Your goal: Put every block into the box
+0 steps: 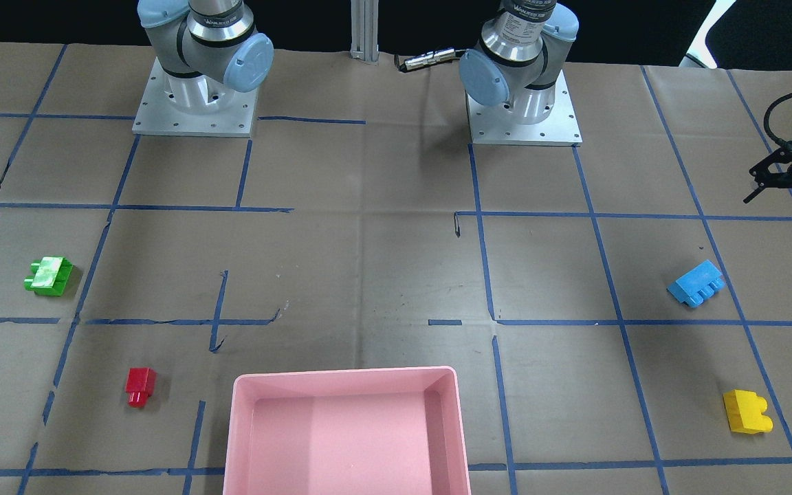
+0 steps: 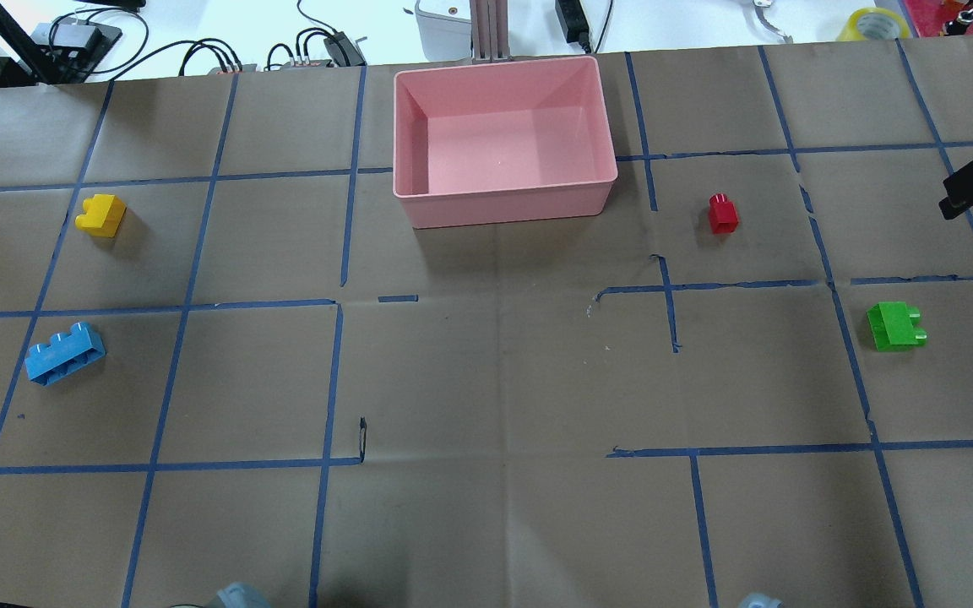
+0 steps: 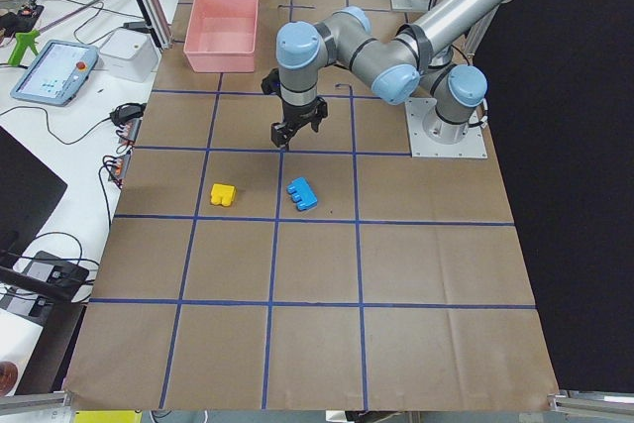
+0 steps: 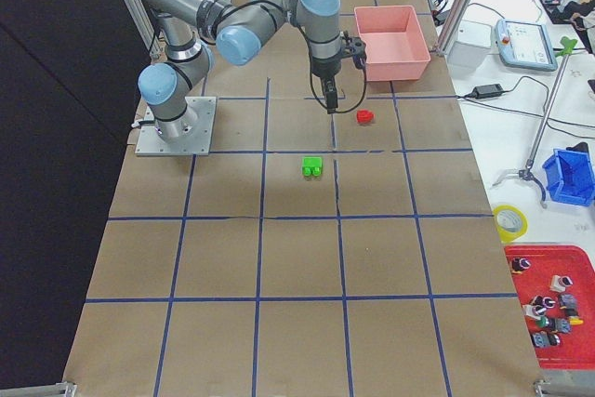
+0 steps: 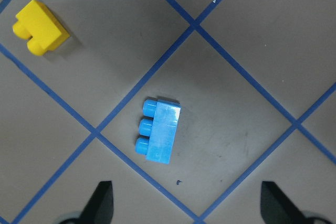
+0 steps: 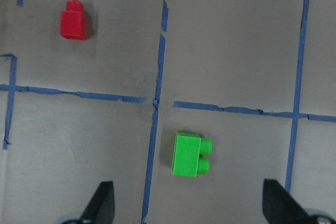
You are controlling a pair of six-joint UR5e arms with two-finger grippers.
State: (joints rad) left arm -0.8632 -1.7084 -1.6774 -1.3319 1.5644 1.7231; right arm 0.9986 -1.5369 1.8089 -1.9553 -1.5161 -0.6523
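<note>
Blocks all out on the desk [image 2: 495, 380], every one apart from the box [image 2: 503, 207] and from each other. On the robot's left side: yellow block [image 2: 100, 214] farther out, about level with the box's near wall, and blue block [image 2: 64, 353] closer to the robot, lying on its side with three studs pointing sideways. On the robot's right side: red block [image 2: 722, 213] near the box but not touching it, and green block [image 2: 895, 326] farther right and closer to the robot, also on its side, two studs sideways. Box standing upright at the far middle of the desk, long side toward the robot. Left tool [image 5: 186, 203] hanging above the desk near the blue block, pointing down, fingers spread wide, gripping nothing; blue block just ahead of the fingertips in the wrist view, yellow block off toward a corner. Right tool [image 6: 189, 203] likewise up off the desk near the red and green blocks, fingers wide apart, holding nothing; green block ahead of it, just beside a crossing of blue tape [image 6: 157, 98]. Desk covered in brown paper, marked into squares by that tape.
</note>
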